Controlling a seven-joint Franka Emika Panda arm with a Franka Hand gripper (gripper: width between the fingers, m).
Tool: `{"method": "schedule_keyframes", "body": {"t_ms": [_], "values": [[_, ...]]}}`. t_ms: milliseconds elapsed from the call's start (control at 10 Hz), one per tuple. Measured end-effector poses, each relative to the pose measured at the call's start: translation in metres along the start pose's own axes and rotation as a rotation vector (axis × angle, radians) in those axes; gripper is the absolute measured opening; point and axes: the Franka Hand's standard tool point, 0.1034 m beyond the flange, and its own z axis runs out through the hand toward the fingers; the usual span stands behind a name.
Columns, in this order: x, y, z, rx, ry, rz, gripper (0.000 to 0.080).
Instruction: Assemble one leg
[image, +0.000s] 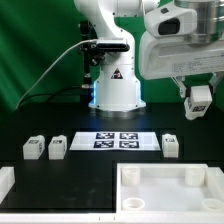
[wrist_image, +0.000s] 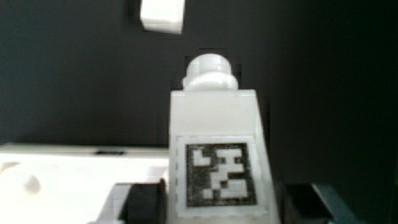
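Leg (image: 199, 102) hangs in the air, pinched between the gripper's (image: 198, 94) 2 fingers; 3 spare legs (image: 33, 148) (image: 57, 147) (image: 170, 146) lie on the table (image: 85, 172) flanking the marker board (image: 117, 140).

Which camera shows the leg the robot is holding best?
The wrist view: the held leg fills the picture, its tag plain, clamped in the gripper. The exterior view shows it small, raised above the table.

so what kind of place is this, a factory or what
Most likely a robotics research lab, not a factory: an arm on a black table, a marker board of printed tags, and the claw holding a tagged white leg.
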Motion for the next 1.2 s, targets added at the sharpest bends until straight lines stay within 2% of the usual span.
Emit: {"method": "schedule_keyframes", "body": {"t_ms": [100,200,400,600,700,800,900,1100,1200], "values": [[0.0,0.001,0.002,-0.005,0.103,-0.004,0.0291],[0.012,0.005,0.0,-0.013,0.208,-0.034,0.0291],[0.057,0.025,-0.015,-0.03,0.437,-0.103,0.0292],[0.1,0.024,-0.031,-0.019,0.644,-0.107,0.0292],[0.102,0.022,-0.027,-0.015,0.653,-0.107,0.0292],[0.105,0.023,-0.034,-0.013,0.761,-0.104,0.0292],[0.102,0.025,-0.029,-0.013,0.806,-0.103,0.0292],[0.102,0.023,-0.023,-0.011,0.769,-0.102,0.0292],[0.105,0.017,-0.01,-0.004,0.763,-0.1,0.0292]]}}
